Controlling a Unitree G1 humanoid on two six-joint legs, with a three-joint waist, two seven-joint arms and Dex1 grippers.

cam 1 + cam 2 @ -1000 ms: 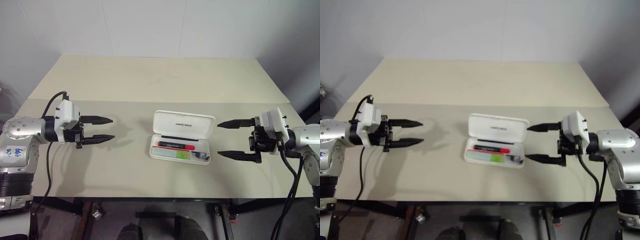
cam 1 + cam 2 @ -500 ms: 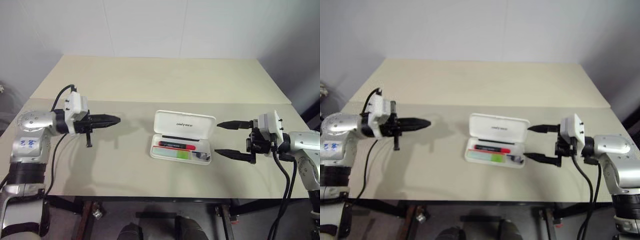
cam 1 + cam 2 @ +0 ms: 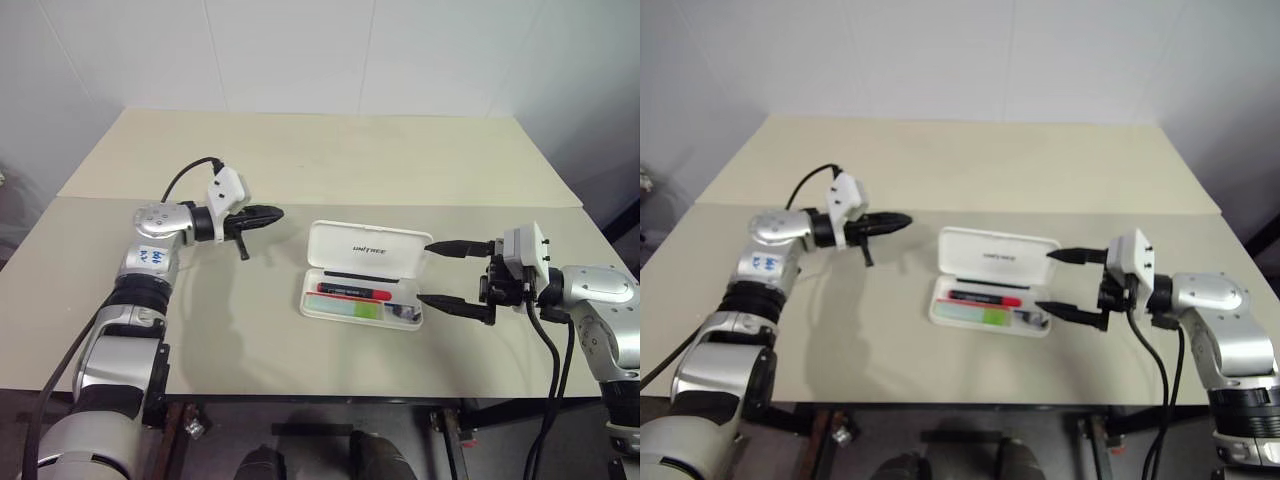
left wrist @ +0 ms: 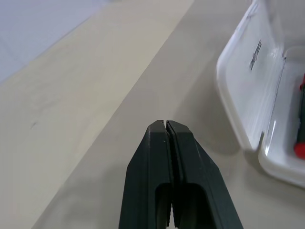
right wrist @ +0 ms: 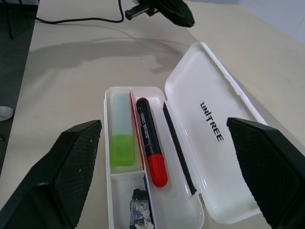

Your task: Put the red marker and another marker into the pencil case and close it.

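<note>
Flat white hard pencil case (image 3: pixel 365 270) is the reference, lid still up. Black-barrelled red marker (image 3: pixel 352 291) and pale mint-green highlighter (image 3: pixel 348 311) both lie in its tray. Left gripper (image 3: pixel 272 213) has snapped its fingers together, empty, and swung in to just beside the lid's left end. Right gripper (image 3: pixel 438 272) stays spread wide at the case's right end. Likely only the closing is left; left looks set to push the lid.
</note>
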